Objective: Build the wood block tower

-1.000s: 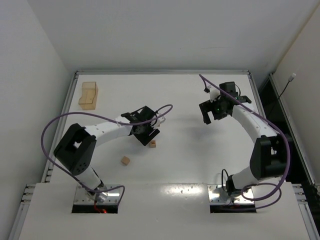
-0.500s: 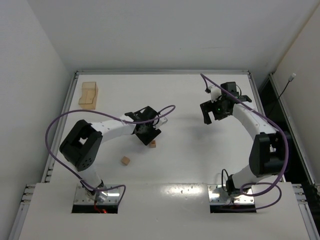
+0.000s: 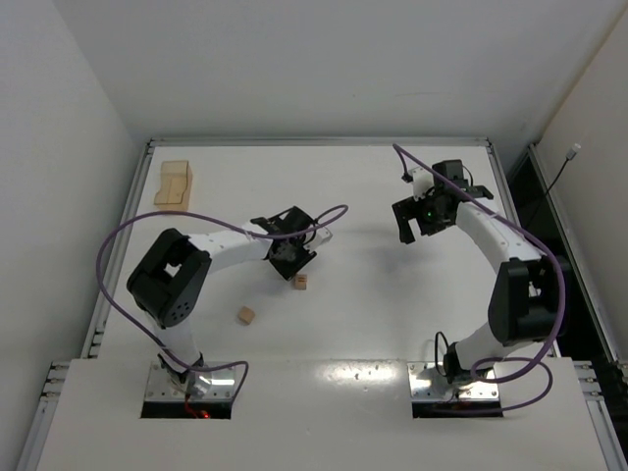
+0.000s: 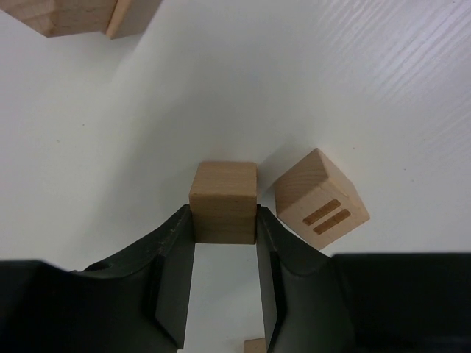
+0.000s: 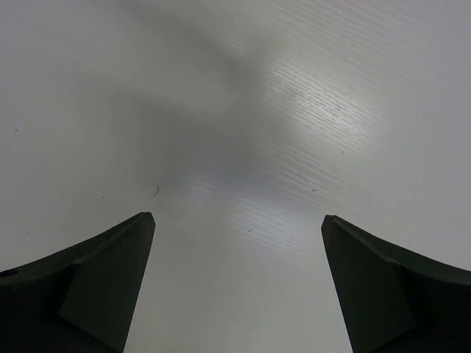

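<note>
My left gripper (image 4: 224,215) is shut on a plain light wooden cube (image 4: 224,198) that rests on the white table, one black finger against each side. Just right of it lies a second cube (image 4: 321,200), tilted and marked with two dark bars. The edge of a third cube (image 4: 255,346) shows below the fingers. From above, the left gripper (image 3: 292,257) covers the held cube; a small cube (image 3: 300,282) sits beside it and another cube (image 3: 246,315) lies nearer the front. The wood block tower shows in part at the top left of the left wrist view. My right gripper (image 3: 420,222) hangs open over bare table (image 5: 235,147).
Larger pale wooden blocks (image 3: 175,184) lie at the table's back left corner. A raised rim (image 3: 314,142) runs round the table. Purple cables loop from both arms.
The left jaws have narrowed onto the plain cube, and the left arm's elbow has shifted right. The right arm has barely moved.
</note>
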Controlling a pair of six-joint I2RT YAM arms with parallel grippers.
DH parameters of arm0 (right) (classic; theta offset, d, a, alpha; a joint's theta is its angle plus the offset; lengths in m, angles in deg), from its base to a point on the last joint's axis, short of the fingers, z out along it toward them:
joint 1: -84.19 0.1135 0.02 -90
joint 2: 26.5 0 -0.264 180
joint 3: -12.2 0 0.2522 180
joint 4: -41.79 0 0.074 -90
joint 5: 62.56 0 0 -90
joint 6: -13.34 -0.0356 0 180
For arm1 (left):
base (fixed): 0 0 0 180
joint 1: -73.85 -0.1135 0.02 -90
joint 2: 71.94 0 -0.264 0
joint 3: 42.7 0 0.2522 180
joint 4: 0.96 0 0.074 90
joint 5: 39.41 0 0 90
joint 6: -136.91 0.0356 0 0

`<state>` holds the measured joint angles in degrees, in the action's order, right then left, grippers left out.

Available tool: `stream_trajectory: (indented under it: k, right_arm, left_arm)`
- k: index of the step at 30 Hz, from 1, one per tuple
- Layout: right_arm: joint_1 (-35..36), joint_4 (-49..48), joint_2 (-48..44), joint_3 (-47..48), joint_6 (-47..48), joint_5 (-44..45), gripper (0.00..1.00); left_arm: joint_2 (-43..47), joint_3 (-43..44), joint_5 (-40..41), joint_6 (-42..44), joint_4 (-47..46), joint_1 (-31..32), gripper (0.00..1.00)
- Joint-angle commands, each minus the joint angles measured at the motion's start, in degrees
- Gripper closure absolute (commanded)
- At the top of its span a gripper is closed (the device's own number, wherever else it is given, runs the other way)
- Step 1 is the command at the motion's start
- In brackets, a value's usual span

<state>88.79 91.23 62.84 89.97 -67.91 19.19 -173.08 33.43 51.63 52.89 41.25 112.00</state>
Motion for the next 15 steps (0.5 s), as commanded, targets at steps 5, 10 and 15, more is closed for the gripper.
stream_trajectory:
  k: [5, 10, 15]
  right_arm:
    - [-0.3, -0.5, 0.9, 2.3, -0.3, -2.3, 0.06]
    - [-0.3, -0.5, 0.9, 2.3, -0.3, -2.8, 0.06]
    - [-0.3, -0.5, 1.5, 2.9, -0.3, -4.0, 0.06]
  left_arm:
    - [4.6, 3.0, -1.3, 0.4, 0.8, -2.6, 1.0]
    - [9.8, 9.1, -5.6, 10.6, 8.0, -2.6, 1.0]
    - [5.0, 27.8, -13.9, 21.2, 22.9, -4.1, 1.0]
